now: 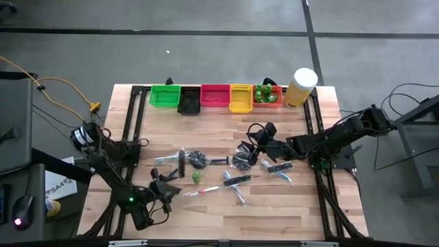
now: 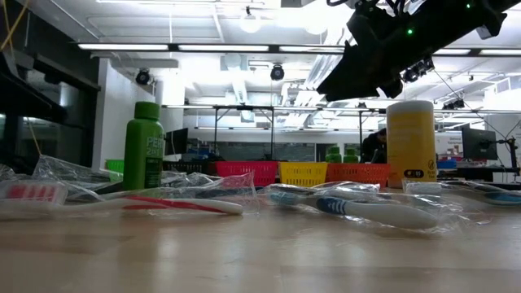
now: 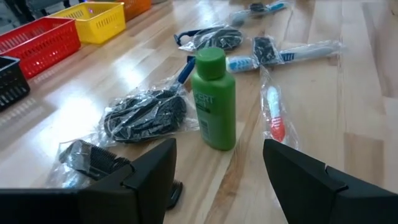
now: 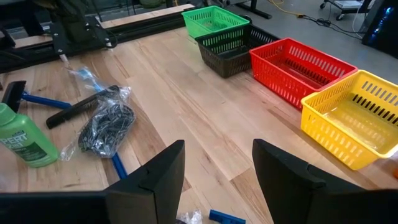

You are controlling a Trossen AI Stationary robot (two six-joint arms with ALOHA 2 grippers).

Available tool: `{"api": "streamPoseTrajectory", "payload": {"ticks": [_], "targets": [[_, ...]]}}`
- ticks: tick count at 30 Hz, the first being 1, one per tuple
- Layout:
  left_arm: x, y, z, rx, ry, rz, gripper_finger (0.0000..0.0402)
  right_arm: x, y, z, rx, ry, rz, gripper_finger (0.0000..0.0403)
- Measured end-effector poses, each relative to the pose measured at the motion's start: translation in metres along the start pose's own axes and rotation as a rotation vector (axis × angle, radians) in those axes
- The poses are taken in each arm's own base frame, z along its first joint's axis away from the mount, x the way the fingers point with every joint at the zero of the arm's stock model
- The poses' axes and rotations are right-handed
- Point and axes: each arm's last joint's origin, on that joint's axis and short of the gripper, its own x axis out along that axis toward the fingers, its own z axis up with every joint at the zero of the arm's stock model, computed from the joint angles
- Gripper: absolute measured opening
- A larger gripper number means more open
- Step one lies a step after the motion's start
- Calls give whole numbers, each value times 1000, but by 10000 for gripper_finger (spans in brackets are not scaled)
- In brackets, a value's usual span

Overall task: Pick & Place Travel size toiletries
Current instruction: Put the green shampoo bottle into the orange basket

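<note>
Bare strip of light wooden table between the back row of plastic bins and the mid-table clutter; free passage there. Back edge blocked by green bin, black bin, red bin, yellow bin, and tall pale-yellow cylinder with white lid. Left pincer, fingers apart, faces upright small green bottle; clear-wrapped dark bundle just beside it, wrapped red-white toothbrush on the other side. Front table edge mostly open.

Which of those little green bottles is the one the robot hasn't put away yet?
The lone green bottle standing upright on the bare table among the wrapped items, right in front of the left gripper. The other green bottles already sit together in the orange bin.
</note>
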Motion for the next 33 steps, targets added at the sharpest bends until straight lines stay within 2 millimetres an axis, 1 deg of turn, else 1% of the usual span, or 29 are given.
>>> {"api": "streamPoseTrajectory", "payload": {"ticks": [6, 11, 17, 23, 29, 33], "targets": [[12, -3, -13, -8, -5, 34, 239, 0, 0, 0, -6, 1, 0, 182], [13, -5, -16, -25, -24, 37, 239, 0, 0, 0, -11, 1, -1, 182], [13, -8, -15, -57, -34, 25, 239, 0, 0, 0, -8, 0, 0, 182], [13, -10, -14, -42, -49, 18, 239, 0, 0, 0, -8, -2, 1, 182], [24, -11, -8, -69, -61, 45, 239, 0, 0, 0, -14, -2, 0, 182], [35, -14, -2, -76, -57, 56, 239, 0, 0, 1, -11, -7, 3, 182]]}}
